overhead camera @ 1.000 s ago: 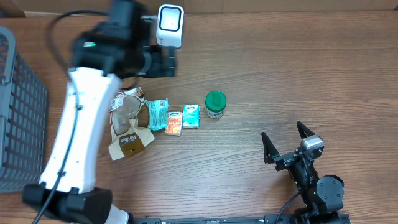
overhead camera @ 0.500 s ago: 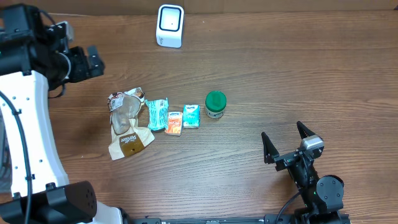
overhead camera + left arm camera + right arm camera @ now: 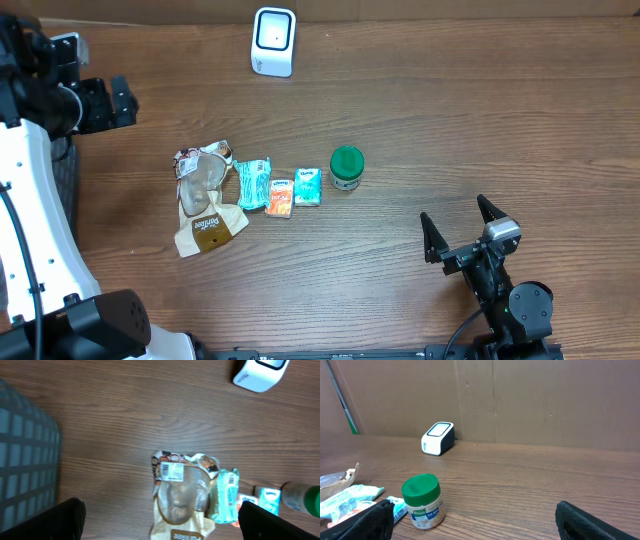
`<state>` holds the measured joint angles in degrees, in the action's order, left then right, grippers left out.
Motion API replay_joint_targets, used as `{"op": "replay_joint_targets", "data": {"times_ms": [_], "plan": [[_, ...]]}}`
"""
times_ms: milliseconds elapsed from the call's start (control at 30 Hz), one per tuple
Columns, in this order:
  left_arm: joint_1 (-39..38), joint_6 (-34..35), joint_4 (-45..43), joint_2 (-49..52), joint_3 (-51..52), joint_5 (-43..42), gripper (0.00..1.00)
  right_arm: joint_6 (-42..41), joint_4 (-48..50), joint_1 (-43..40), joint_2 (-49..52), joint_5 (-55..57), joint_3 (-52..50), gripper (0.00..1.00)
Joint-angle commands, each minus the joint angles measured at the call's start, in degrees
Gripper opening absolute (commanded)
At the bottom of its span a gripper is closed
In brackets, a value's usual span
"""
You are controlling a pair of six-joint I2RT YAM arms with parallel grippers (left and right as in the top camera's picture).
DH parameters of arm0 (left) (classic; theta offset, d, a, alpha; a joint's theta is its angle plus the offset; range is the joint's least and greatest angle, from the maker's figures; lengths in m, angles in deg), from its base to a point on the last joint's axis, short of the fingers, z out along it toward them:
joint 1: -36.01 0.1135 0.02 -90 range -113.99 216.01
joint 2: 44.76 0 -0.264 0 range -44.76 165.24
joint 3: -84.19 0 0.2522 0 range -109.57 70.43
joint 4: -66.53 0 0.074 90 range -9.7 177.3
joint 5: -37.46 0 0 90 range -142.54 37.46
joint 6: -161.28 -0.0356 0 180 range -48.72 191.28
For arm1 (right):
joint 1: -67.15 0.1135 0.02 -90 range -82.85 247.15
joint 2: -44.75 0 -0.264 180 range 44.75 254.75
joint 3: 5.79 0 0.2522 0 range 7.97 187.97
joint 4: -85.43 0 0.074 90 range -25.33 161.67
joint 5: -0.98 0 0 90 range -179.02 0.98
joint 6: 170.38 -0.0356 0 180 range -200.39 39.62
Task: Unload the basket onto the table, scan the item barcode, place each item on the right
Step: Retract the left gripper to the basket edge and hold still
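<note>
A white barcode scanner [image 3: 273, 41] [image 3: 260, 374] [image 3: 438, 438] stands at the table's far edge. A row of items lies mid-table: a brown paper bag with a clear window [image 3: 205, 200] [image 3: 181, 495], a teal packet [image 3: 253, 183] [image 3: 225, 497], an orange packet [image 3: 281, 198], a small teal packet [image 3: 308, 187] and a green-lidded jar [image 3: 346, 167] [image 3: 422, 501]. My left gripper [image 3: 125, 103] [image 3: 160, 525] hovers open, high over the table's left side, left of the bag and holding nothing. My right gripper [image 3: 460, 225] [image 3: 475, 520] rests open near the front right, empty, facing the jar.
A grey mesh basket [image 3: 25, 460] sits at the table's left edge, under the left arm. A cardboard wall [image 3: 520, 400] stands behind the scanner. Bare wood lies between the jar and the right gripper.
The left arm has swung from beside the scanner to the table's far left, its gripper open throughout. The right arm and the items have not moved.
</note>
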<state>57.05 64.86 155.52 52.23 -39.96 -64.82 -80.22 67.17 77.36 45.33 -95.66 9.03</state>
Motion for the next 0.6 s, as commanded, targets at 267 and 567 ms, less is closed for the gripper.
{"op": "replay_joint_targets", "data": {"times_ms": [267,567], "plan": [[5.57,-4.76,-2.08,0.24,-0.39,-0.85,1.0,-0.13,0.31,0.26,-0.42,0.17,-0.59,1.0],[6.8,-4.76,-2.19,0.24,-0.39,1.97,1.0,-0.11,0.31,0.26,-0.42,0.17,-0.59,1.0]]}}
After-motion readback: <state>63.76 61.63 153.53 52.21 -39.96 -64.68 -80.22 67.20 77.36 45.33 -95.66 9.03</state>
